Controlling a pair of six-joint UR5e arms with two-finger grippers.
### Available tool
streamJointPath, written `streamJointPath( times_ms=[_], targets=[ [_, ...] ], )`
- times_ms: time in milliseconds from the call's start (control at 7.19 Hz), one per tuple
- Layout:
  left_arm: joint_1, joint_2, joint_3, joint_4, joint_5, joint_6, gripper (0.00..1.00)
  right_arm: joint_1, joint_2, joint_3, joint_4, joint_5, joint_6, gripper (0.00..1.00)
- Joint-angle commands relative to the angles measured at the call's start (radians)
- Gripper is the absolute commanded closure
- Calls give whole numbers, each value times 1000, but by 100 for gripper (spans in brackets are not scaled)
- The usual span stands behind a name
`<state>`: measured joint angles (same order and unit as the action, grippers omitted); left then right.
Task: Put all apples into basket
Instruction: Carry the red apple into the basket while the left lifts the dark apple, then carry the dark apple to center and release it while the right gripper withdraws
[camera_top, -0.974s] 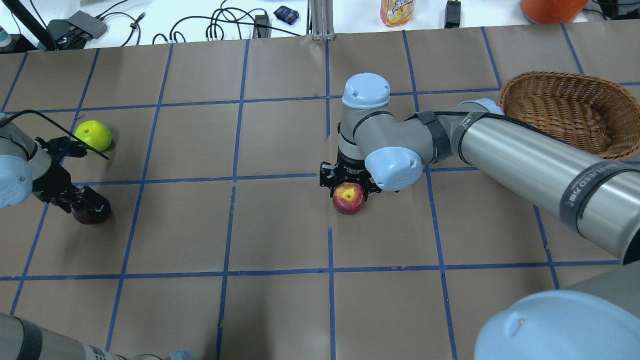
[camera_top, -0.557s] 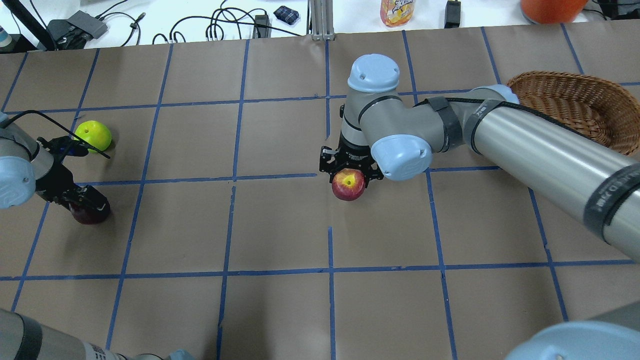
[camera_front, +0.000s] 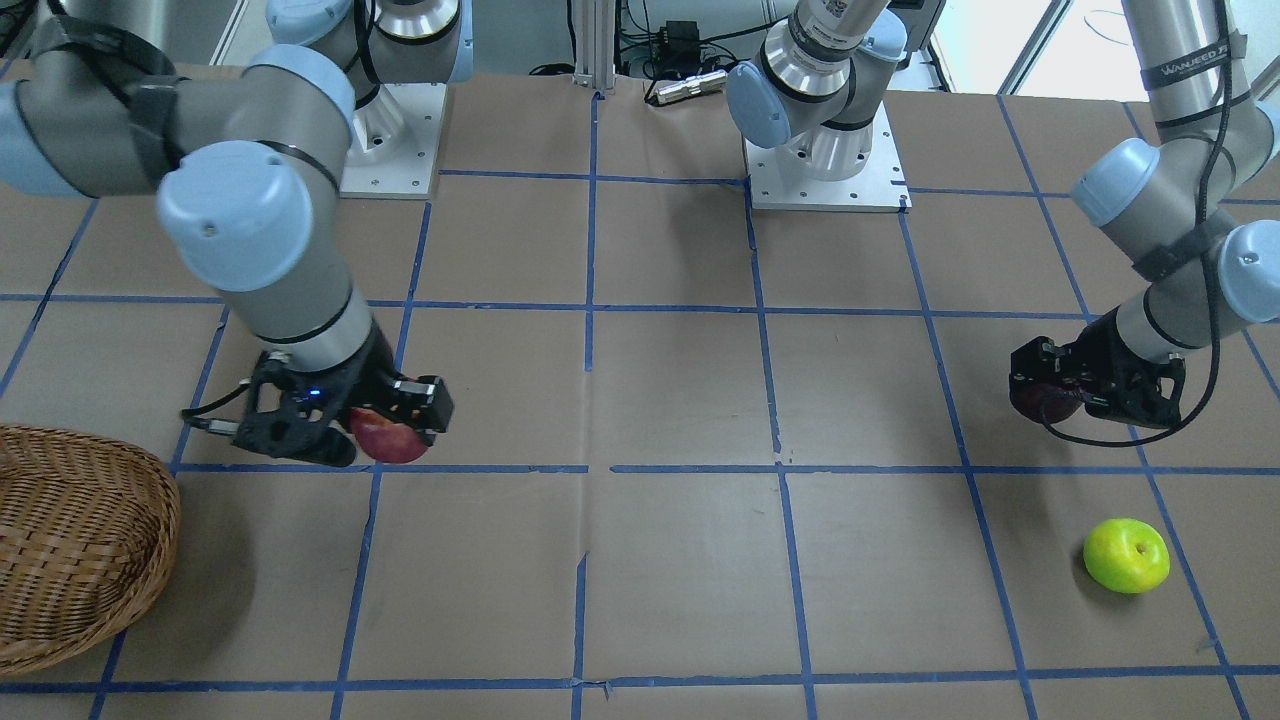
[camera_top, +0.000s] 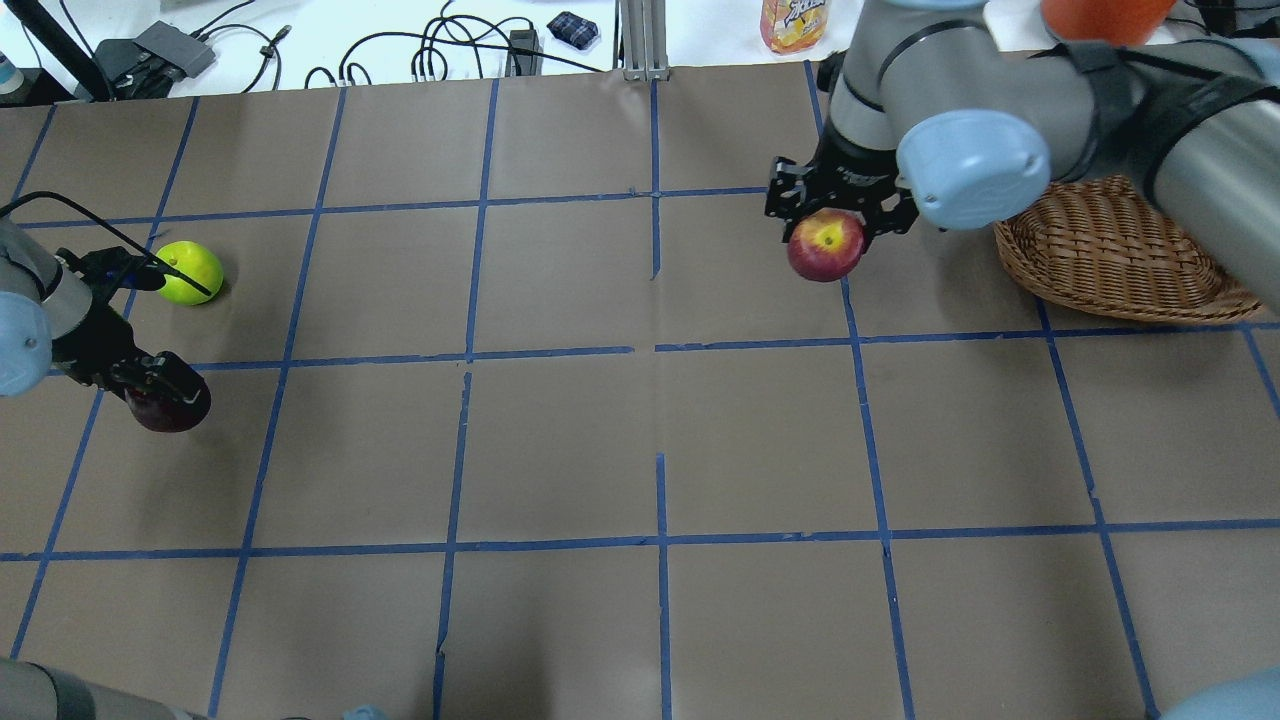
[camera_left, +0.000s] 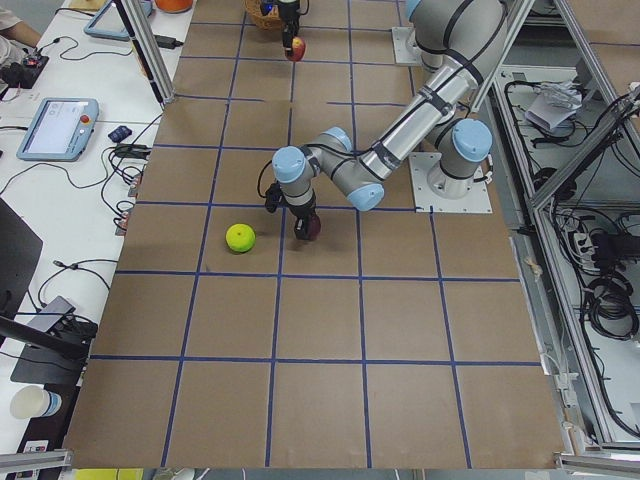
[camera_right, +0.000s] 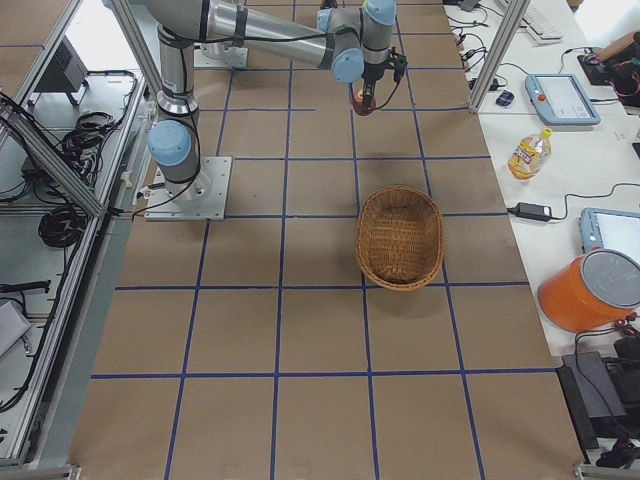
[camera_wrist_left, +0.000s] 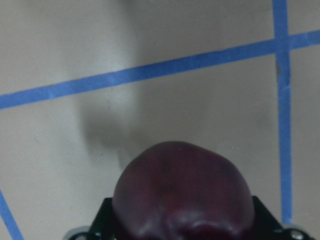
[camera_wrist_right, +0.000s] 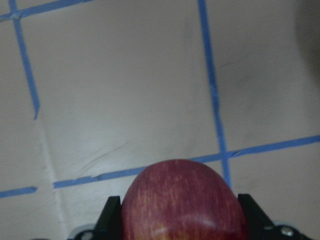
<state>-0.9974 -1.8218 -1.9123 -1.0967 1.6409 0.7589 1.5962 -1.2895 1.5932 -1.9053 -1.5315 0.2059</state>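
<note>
My right gripper (camera_top: 838, 212) is shut on the red apple (camera_top: 826, 245) and holds it in the air just left of the wicker basket (camera_top: 1110, 250). The red apple also shows in the front view (camera_front: 390, 436) and in the right wrist view (camera_wrist_right: 184, 200). The basket holds nothing I can see. My left gripper (camera_top: 150, 385) is shut on the dark maroon apple (camera_top: 160, 408) at the table's left side, and its shadow in the left wrist view (camera_wrist_left: 181, 195) shows it lifted off the paper. The lime green apple (camera_top: 189, 271) lies on the table just beyond the left gripper.
The table is covered in brown paper with a blue tape grid (camera_top: 660, 350). Cables, a juice bottle (camera_top: 795, 24) and an orange bucket (camera_top: 1100, 15) lie on the white bench past the far edge. The basket also shows at the front view's left edge (camera_front: 70, 540).
My right arm has lifted the red apple and carried it away from the table's middle toward the far right, up beside the basket. My left gripper with the maroon apple has risen slightly.
</note>
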Motion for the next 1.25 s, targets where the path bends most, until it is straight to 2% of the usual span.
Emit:
streamJointPath(
  times_ms=[0,139,278,418,557,835,974,1113],
  targets=[
    [-192,128,41,-160,-59,-178,66,-183,-5,-48,23,-91,-266,100],
    [-292,157,41,-198,-166,-276,66,-288,-1,-48,23,-96,-446,100],
    [-431,127,41,-187,-188,-503,66,-385,8,-48,11,-96,-611,100],
    [-564,107,41,-148,-257,-671,66,-448,37,-50,-1,-96,-719,100],
    [-674,57,42,-50,-300,-829,66,-505,73,-48,-70,-123,-787,100],
    [-789,-67,58,159,-299,-1003,69,-567,184,-50,-208,-137,-884,100],
    [-847,-112,128,162,-276,-1073,73,-584,237,-55,-289,-139,-922,100],
    [-895,-157,188,159,-206,-1114,73,-599,260,-56,-352,-139,-982,100]
  ],
)
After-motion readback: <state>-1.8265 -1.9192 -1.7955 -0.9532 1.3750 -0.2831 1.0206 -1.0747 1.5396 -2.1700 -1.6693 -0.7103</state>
